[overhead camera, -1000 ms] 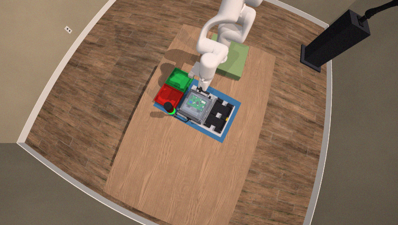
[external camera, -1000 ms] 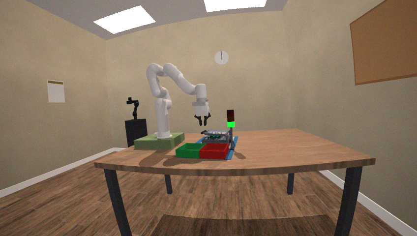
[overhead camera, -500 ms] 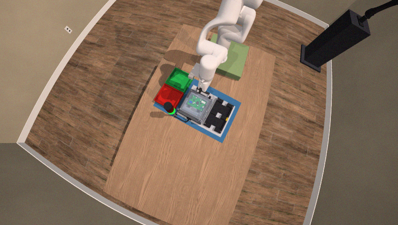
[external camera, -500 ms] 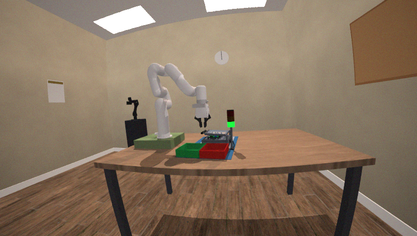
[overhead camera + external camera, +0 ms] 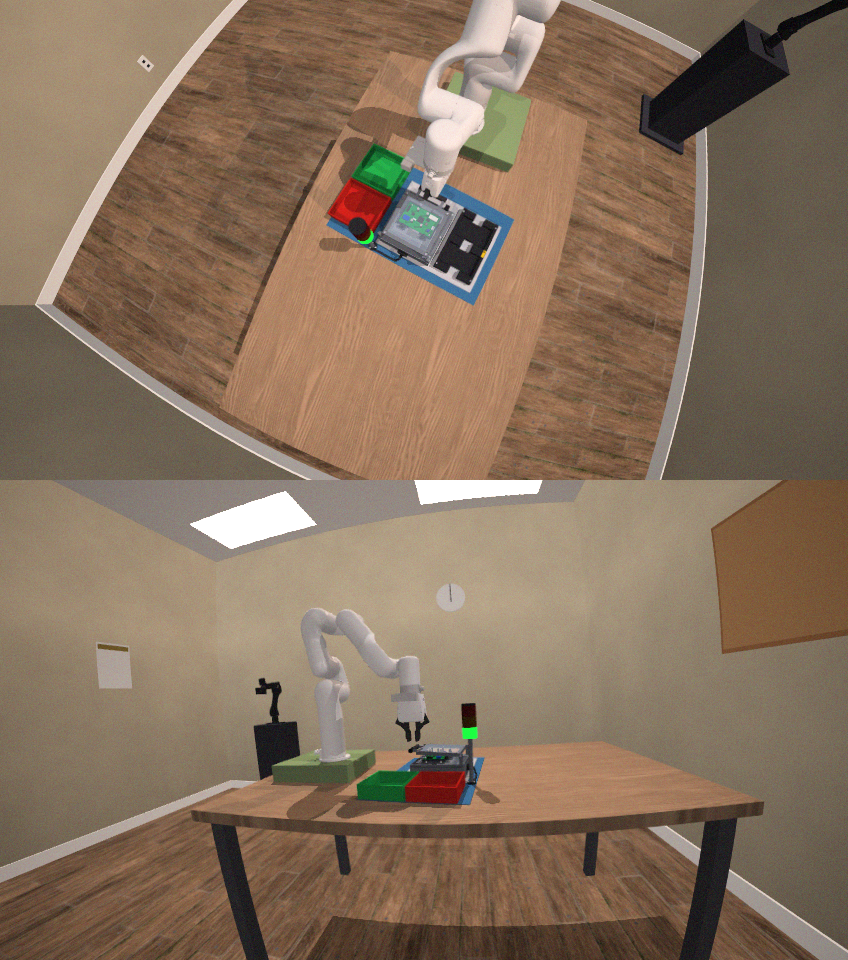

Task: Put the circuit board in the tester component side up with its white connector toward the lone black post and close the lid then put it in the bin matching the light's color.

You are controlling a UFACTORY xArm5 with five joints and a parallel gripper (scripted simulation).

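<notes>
The green circuit board (image 5: pixel 418 218) lies flat in the tester (image 5: pixel 413 228) under the closed clear lid. The signal light (image 5: pixel 469 732) beside the tester glows green; it also shows in the overhead view (image 5: pixel 361 230). My gripper (image 5: pixel 414 731) hangs a little above the tester's edge nearest the arm, fingers pointing down, narrowly open and empty. From above, the gripper (image 5: pixel 427 192) is over that edge, where a small black part sticks out. The green bin (image 5: pixel 380 170) and the red bin (image 5: pixel 359 205) stand side by side next to the tester, both empty.
The empty black tray (image 5: pixel 467 243) sits on the blue mat on the tester's other side. The arm's green base block (image 5: pixel 496 127) is behind. A black pedestal with a small black robot arm on it is on the floor beyond the table.
</notes>
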